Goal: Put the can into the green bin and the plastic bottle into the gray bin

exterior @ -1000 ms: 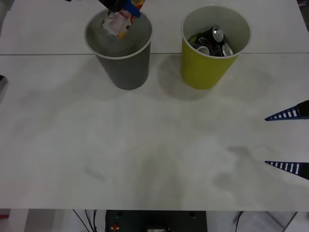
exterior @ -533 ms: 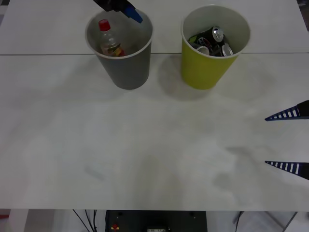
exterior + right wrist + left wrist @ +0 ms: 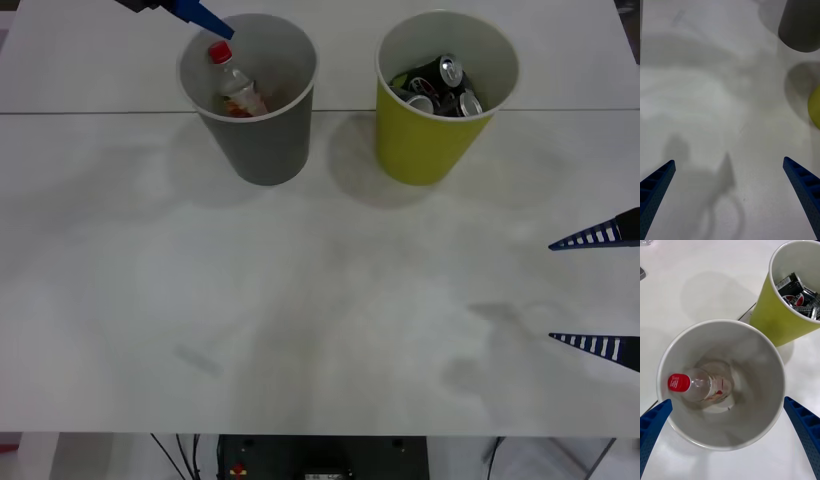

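A white table [image 3: 320, 300] carries the gray bin [image 3: 255, 140], with the green bin [image 3: 430, 140] just beside it. The plastic bottle [image 3: 700, 384] leans inside the gray bin, its label half hidden and cap writing unreadable. Crushed cans [image 3: 440, 88] fill the green bin. The left gripper [image 3: 728, 444] hangs spread wide above the gray bin; the right gripper [image 3: 598, 290], cut off, waits wide apart, well away.

Wide bare table [image 3: 300, 300] across middle and lower frame, passable everywhere. Gray bin [image 3: 258, 140] upper left, green bin [image 3: 430, 140] upper right, narrow gap between. Plastic bottle [image 3: 235, 88] fills part of gray bin; cans [image 3: 440, 88] crowd green bin.
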Controlling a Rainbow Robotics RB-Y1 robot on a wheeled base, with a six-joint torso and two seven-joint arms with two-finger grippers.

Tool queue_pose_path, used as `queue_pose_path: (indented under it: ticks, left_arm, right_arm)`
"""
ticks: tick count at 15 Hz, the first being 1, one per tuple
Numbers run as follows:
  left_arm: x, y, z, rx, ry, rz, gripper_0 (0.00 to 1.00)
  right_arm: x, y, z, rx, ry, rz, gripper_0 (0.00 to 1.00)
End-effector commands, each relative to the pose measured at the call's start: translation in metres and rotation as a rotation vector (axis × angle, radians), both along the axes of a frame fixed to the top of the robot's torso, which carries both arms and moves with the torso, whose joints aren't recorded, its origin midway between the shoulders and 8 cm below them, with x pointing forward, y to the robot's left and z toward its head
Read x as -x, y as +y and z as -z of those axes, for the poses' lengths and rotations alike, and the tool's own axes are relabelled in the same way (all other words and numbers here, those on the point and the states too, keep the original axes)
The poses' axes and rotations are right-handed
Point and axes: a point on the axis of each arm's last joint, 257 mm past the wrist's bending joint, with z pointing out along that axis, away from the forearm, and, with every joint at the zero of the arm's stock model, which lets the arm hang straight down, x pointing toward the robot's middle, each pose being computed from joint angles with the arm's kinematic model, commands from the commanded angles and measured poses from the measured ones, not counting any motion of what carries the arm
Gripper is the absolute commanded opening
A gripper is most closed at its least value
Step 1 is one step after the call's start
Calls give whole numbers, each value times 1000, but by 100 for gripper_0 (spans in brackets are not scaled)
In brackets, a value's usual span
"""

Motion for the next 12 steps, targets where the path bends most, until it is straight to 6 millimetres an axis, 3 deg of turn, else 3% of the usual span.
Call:
queue_pose_path:
  ticks: [1,4,12]
  left_arm:
    - [24,28,11,-17,-53,6,100]
    - [53,49,31,-10,-98,11,100]
    - [106,71,102,-117,-192,103,100]
  right_arm:
    - [0,0,0,0,0,0,100]
    - [0,0,0,0,0,0,100]
    - [0,0,0,0,0,0,100]
